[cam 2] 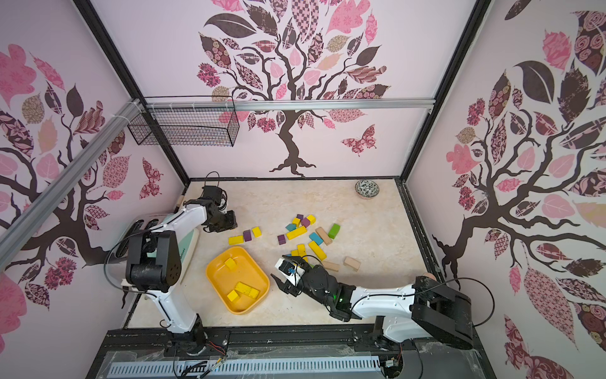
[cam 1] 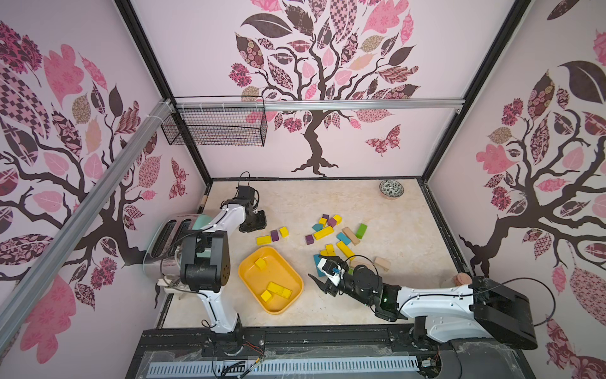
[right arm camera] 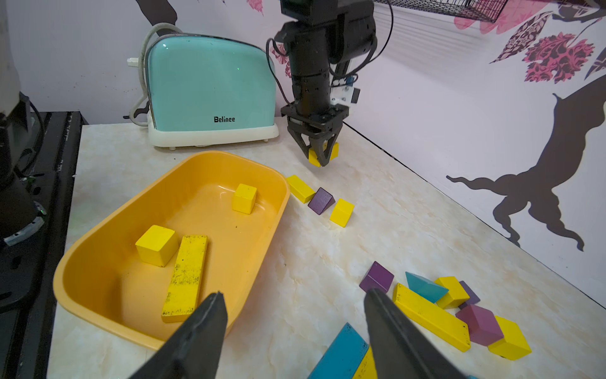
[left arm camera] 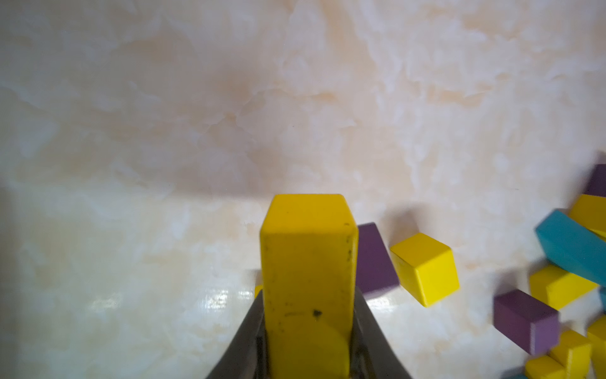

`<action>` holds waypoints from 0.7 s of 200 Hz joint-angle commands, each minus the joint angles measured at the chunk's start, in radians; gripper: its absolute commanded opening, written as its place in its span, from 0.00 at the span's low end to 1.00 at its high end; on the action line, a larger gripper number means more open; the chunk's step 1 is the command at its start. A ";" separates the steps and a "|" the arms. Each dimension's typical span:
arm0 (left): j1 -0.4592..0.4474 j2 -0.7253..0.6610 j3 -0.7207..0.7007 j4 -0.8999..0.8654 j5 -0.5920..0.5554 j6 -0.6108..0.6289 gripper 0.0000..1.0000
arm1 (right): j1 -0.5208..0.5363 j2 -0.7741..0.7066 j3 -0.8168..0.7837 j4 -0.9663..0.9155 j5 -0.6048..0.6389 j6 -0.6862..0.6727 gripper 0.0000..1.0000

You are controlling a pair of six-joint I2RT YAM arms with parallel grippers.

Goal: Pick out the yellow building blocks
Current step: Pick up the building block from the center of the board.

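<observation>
My left gripper [right arm camera: 323, 157] is shut on a yellow building block [left arm camera: 308, 262], low over the table behind the orange-yellow tray [cam 1: 259, 279]. In the tray lie a yellow cube [cam 1: 261, 263], a long yellow bar [cam 1: 279, 290] and another yellow cube [cam 1: 266, 295]. A yellow bar [cam 1: 263, 240] and a yellow cube [cam 1: 284, 232] rest just right of the left gripper [cam 1: 252, 226], with a purple block between them. More yellow blocks [cam 1: 323, 232] sit in the mixed pile further right. My right gripper [cam 1: 323, 282] hangs open and empty between tray and pile, over a teal bar [right arm camera: 341, 357].
A mint toaster [right arm camera: 210, 88] stands at the left edge, left of the tray. A patterned bowl [cam 1: 391, 188] sits in the back right corner. Purple, teal, green [cam 1: 361, 230] and plain wooden blocks [cam 1: 382, 263] lie among the yellow ones. A wire basket [cam 1: 216, 126] hangs on the back wall.
</observation>
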 commanded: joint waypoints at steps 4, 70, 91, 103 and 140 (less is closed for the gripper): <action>-0.052 -0.123 -0.027 0.008 -0.014 0.004 0.27 | -0.004 -0.003 0.002 0.025 -0.010 0.005 0.71; -0.143 -0.350 -0.068 -0.118 -0.063 0.007 0.29 | -0.004 -0.029 -0.015 0.048 -0.030 0.012 0.71; -0.148 -0.412 -0.099 -0.139 -0.049 -0.018 0.29 | -0.004 -0.032 -0.022 0.058 -0.029 0.011 0.71; -0.156 -0.442 -0.121 -0.146 -0.037 -0.045 0.29 | -0.003 -0.031 -0.024 0.060 -0.030 0.012 0.71; -0.261 -0.497 -0.188 -0.189 -0.041 -0.077 0.29 | -0.003 -0.018 -0.027 0.079 -0.031 0.018 0.71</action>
